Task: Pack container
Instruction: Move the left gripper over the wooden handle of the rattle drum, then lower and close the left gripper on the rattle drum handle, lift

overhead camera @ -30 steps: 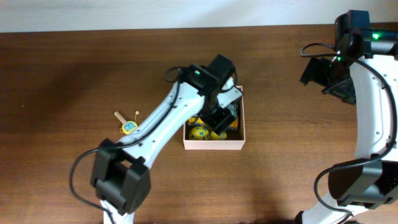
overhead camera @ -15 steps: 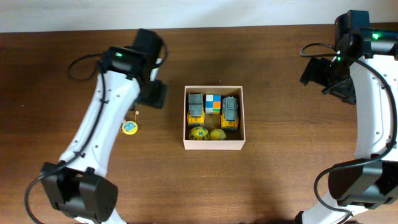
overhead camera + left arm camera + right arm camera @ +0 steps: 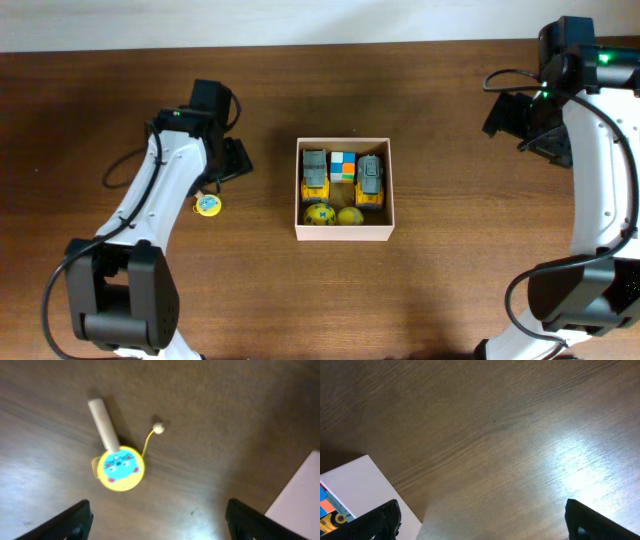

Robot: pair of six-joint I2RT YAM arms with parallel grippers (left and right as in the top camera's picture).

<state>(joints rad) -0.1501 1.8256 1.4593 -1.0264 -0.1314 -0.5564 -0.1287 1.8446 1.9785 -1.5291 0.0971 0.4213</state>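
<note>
I have the container (image 3: 345, 233) at the middle of the table (image 3: 460, 290), with two yellow trucks (image 3: 315, 175), a coloured cube (image 3: 343, 166) and two yellow balls (image 3: 319, 213) inside it. My left gripper (image 3: 160, 525) hangs at about ten o'clock from the container, fingers spread wide with nothing between them. Below it a small yellow drum rattle (image 3: 120, 467) lies on the wood at nine o'clock from the container, well apart from it. My right gripper (image 3: 485, 522) sits out at two o'clock, also wide open and empty
</note>
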